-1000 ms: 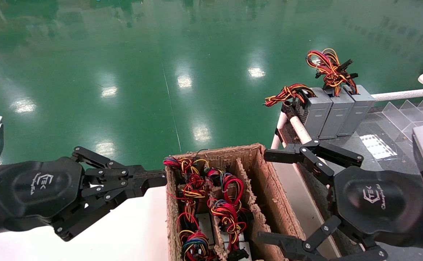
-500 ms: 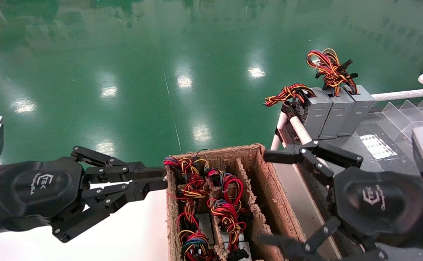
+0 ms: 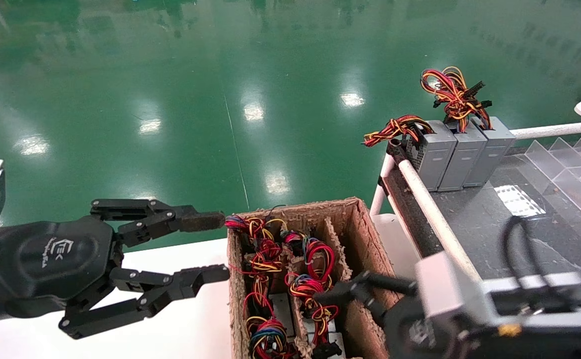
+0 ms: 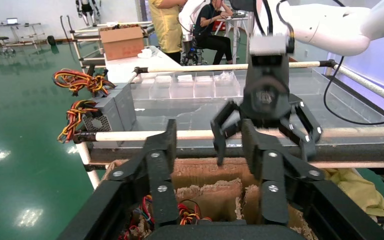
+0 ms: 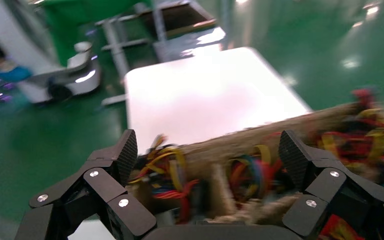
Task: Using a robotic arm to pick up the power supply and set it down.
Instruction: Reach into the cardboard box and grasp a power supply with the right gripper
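Note:
Several power supplies stand in the cardboard box (image 3: 360, 239), their red, yellow and black wire bundles (image 3: 315, 284) on top and a grey body (image 3: 281, 305) showing between them. My left gripper (image 3: 213, 247) hovers just left of the box, open and empty; the left wrist view shows it (image 4: 210, 147) facing the box (image 4: 200, 182). My right gripper (image 3: 358, 301) hangs over the box's near right part. In the right wrist view it (image 5: 210, 157) is open above the wires (image 5: 250, 175), holding nothing. Three more power supplies (image 3: 460, 154) stand in a row on the black table.
The black table (image 3: 475, 219) at the right has white rail tubes (image 3: 427, 204) and clear dividers (image 3: 564, 159). The box rests on a white tabletop (image 3: 186, 319). Green floor lies beyond. People work at far benches (image 4: 170, 25).
The left gripper's fingers have spread from nearly shut to open. The right arm has swung from above the black table leftward and down over the box, turning its wrist.

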Robot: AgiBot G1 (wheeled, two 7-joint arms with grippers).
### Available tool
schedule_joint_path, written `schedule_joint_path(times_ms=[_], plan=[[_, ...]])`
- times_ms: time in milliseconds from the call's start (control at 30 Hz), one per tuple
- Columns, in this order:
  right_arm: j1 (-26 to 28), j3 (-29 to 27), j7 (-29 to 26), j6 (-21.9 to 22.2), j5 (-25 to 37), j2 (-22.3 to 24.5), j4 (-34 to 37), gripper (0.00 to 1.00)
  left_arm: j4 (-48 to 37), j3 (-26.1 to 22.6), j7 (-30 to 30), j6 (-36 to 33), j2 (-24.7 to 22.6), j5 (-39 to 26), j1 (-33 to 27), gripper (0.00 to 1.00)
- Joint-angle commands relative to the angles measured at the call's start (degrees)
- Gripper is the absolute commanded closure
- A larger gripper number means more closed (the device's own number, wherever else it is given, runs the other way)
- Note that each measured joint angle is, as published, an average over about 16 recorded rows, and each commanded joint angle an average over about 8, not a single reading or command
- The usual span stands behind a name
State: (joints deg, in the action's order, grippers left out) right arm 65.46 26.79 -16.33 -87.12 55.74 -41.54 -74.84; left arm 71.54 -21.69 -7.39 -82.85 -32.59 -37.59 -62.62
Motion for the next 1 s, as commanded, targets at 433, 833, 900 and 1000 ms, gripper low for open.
schedule_joint_path(times_ms=[433,833,900,1000], plan=[[-0.55,7.40,-0.73,-0.08,6.96,-6.29,-0.34,1.00,0.00,0.00,0.00,0.00,0.00,0.00,0.00,0.00],[-2.01,8.45,-0.02,4.20,9.89,-8.63,-1.95,1.00,0.00,0.00,0.00,0.00,0.00,0.00,0.00,0.00],[-2.15,8.52,0.05,4.68,10.17,-8.91,-2.03,1.00,0.00,0.00,0.00,0.00,0.00,0.00,0.00,0.00],[-2.42,8.57,0.16,5.30,10.50,-9.15,-2.09,1.00,0.00,-0.01,0.00,0.00,0.00,0.00,0.00,0.00]])
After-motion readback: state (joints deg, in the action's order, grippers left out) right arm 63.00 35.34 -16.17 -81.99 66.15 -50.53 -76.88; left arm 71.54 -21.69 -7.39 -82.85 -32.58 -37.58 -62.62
